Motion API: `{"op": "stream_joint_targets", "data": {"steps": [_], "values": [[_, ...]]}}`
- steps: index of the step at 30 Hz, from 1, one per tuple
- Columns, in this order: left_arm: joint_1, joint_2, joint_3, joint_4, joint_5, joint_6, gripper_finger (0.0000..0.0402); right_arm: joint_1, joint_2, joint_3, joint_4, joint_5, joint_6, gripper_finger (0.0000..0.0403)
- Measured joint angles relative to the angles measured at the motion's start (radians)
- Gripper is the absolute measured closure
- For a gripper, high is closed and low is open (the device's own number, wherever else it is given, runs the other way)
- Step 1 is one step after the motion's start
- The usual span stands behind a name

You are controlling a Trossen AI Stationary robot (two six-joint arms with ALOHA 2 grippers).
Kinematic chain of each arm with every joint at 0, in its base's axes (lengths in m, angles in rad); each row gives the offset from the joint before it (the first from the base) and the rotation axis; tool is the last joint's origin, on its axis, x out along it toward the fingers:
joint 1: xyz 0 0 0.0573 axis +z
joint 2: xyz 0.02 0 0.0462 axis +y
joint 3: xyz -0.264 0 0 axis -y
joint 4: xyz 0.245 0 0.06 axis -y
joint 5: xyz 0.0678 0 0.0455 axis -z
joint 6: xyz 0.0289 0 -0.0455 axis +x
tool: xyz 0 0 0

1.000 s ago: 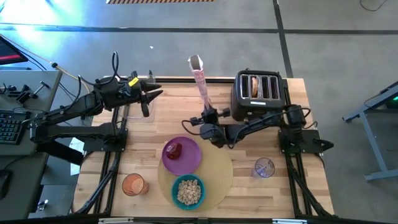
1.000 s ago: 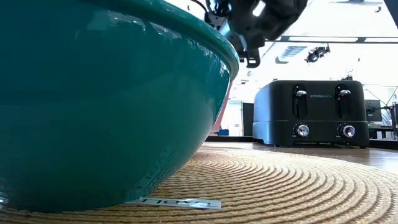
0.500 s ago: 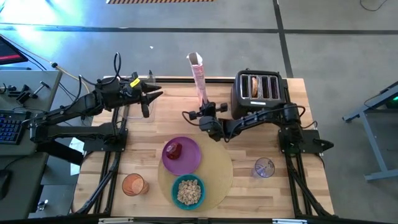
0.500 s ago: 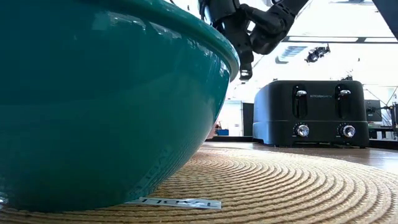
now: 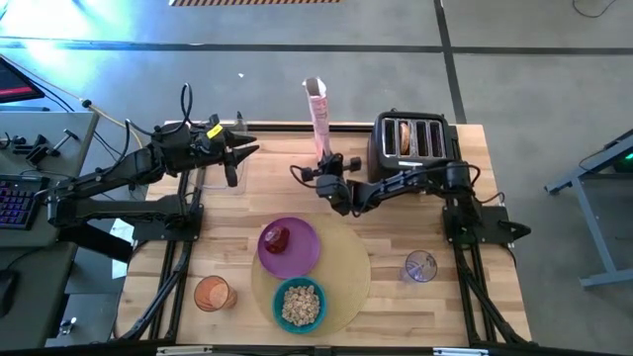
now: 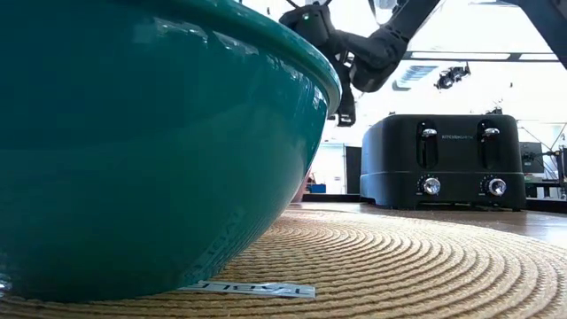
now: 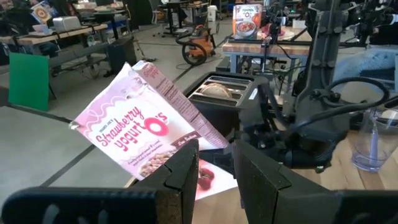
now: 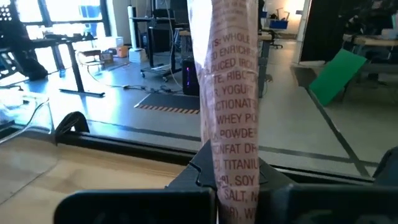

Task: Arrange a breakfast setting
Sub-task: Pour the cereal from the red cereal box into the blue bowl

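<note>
Two arms work over a wooden table [image 5: 247,178]. The right gripper [image 5: 327,166] sits near the far middle of the table, just left of the black toaster [image 5: 409,146], with its fingers [image 8: 198,168] clamped on the lower part of a pink cereal box [image 5: 318,119]; in the right wrist view the printed side panel of the box runs straight up between them. The box leans slightly to the left. The left gripper [image 5: 240,151] waits at the far left of the table, its fingers [image 7: 186,171] a narrow gap apart and holding nothing.

Nearer the front, a round tan mat [image 5: 346,272] carries a purple plate [image 5: 297,255] with a red fruit [image 5: 278,237] on it, and a teal bowl [image 5: 279,314] filled with cereal [image 5: 300,304]. An orange cup [image 5: 212,294] stands left of the mat, a clear glass [image 5: 420,266] to its right. Toasted bread [image 5: 404,136] shows in one toaster slot.
</note>
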Motion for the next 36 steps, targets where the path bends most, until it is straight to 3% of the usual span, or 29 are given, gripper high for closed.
{"op": "stream_joint_targets", "data": {"steps": [12, 18, 36], "values": [[0.000, 0.000, 0.000, 0.000, 0.001, 0.000, 0.0312, -0.002, 0.000, 0.000, -0.055, -0.156, 0.165, 0.0403], [0.000, 0.000, 0.000, -0.004, 0.004, 0.000, 0.0312, -0.001, 0.000, 0.000, -0.142, -0.145, 0.229, 0.0403], [0.000, 0.000, 0.000, -0.008, 0.006, 0.000, 0.0312, -0.005, 0.000, 0.000, -0.161, -0.219, 0.232, 0.0402]]}}
